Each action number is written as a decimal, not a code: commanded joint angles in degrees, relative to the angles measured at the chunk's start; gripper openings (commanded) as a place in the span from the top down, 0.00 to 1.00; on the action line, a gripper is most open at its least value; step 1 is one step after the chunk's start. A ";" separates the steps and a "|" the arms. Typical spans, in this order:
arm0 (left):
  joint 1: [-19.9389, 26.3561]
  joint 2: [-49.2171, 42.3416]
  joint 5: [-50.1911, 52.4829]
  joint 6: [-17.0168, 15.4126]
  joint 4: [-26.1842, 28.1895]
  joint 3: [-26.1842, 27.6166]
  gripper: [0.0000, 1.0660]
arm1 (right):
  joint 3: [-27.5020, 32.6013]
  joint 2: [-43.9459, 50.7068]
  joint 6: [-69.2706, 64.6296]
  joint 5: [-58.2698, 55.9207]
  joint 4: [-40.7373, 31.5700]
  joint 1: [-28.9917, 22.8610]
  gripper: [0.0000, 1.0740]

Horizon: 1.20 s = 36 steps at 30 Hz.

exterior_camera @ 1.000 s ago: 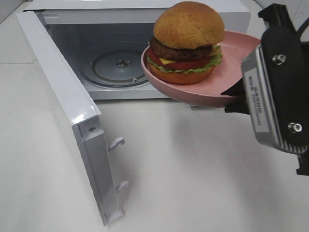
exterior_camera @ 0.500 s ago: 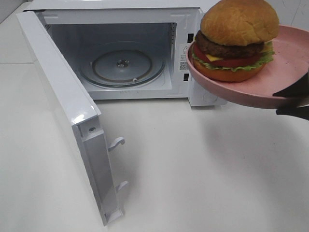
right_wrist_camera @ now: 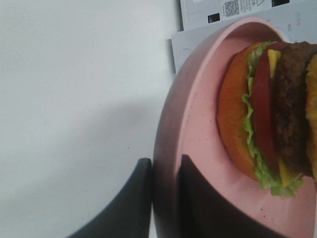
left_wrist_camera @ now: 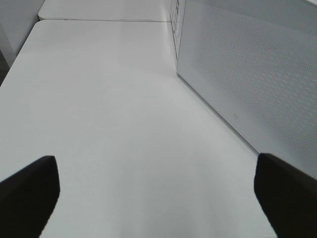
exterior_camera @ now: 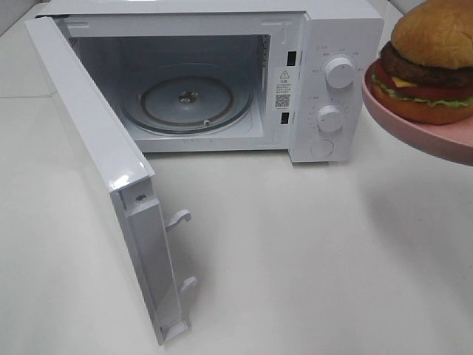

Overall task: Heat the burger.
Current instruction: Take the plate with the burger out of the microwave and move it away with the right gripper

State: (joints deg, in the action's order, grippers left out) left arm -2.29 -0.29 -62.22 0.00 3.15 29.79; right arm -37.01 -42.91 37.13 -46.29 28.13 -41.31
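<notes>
Burger (exterior_camera: 432, 63) and its pink dish (exterior_camera: 414, 129) are being carried away from the microwave by your right gripper: a second ago the dish hung right in front of the open microwave (exterior_camera: 199, 81) cavity, half a second ago it was already over the control panel, and now it sits at the far right edge of the high view, beyond the two dials (exterior_camera: 338, 72). The burger rides upright on the dish, seated on the side away from the jaws.

Your right gripper (right_wrist_camera: 161, 198) is clamped on the dish rim (right_wrist_camera: 166, 148), one dark finger (right_wrist_camera: 131, 203) under the outside of the rim and the other pressed inside the dish, with the burger just beyond the inner finger and not touching it. Your left gripper (left_wrist_camera: 148, 198) stands wide apart and holds nothing; only bare table (left_wrist_camera: 109, 109) lies between its fingers, with the outer face of the microwave's open door off to one side.

What this means for you: the dish is retreating from the cavity, not entering it, so this is not the loading step. The glass turntable (exterior_camera: 185, 100) is bare and the door (exterior_camera: 96, 155) hangs fully open, so the way in is clear. You will likely need to carry the dish on to the right, away from the microwave, and keep it level so the tall burger does not tip.
</notes>
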 commanded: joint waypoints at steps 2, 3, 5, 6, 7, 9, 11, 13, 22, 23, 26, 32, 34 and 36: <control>-0.34 -0.29 0.80 0.00 0.17 -0.23 0.06 | 1.09 0.80 -7.10 2.01 5.33 0.06 1.00; -0.34 -0.29 0.80 0.00 0.17 -0.23 0.06 | 1.09 0.80 -7.10 2.01 5.33 0.06 1.00; -0.34 -0.29 0.80 0.00 0.17 -0.23 0.06 | 2.01 0.80 -11.63 1.43 7.85 0.06 1.00; -0.34 -0.29 0.80 0.00 0.17 -0.23 0.06 | 2.01 0.80 -11.63 1.43 7.85 0.06 1.00; -0.34 -0.29 0.80 0.00 0.17 -0.23 0.06 | 2.46 0.80 -14.38 1.15 9.17 0.06 1.00; -0.34 -0.29 0.80 0.00 0.17 -0.23 0.06 | 3.09 0.80 -17.48 0.23 10.60 0.06 1.00; -0.34 -0.29 0.80 0.00 0.17 -0.23 0.06 | 3.38 0.80 -18.62 0.00 11.06 0.06 1.00; -0.34 -0.29 0.80 0.00 0.17 -0.23 0.06 | 4.01 0.80 -21.14 -0.92 11.97 0.06 1.00; -0.34 -0.29 0.80 0.00 0.17 -0.23 0.06 | 6.02 -1.66 -32.77 -2.81 16.04 0.06 0.99; -0.34 -0.29 0.80 0.00 0.17 -0.23 0.06 | 6.02 -2.12 -34.21 -2.81 16.73 0.06 0.99; -0.34 -0.29 0.80 0.00 0.17 -0.23 0.06 | 6.02 -5.10 -39.65 -2.52 18.51 2.12 0.99; -0.34 -0.29 0.80 0.00 0.17 -0.23 0.06 | 6.02 -9.91 -46.35 -1.72 22.57 9.00 0.99; -0.34 -0.29 0.80 0.00 0.17 -0.23 0.06 | 6.02 -10.71 -47.50 -1.38 23.09 9.85 0.99; -0.34 -0.29 0.80 0.00 0.17 -0.23 0.06 | 6.02 -15.01 -51.97 -0.80 25.15 12.26 0.99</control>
State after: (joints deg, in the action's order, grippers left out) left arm -2.29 -0.29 -62.22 0.00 3.15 29.79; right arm -30.65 -55.69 -11.75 -48.99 47.67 -30.42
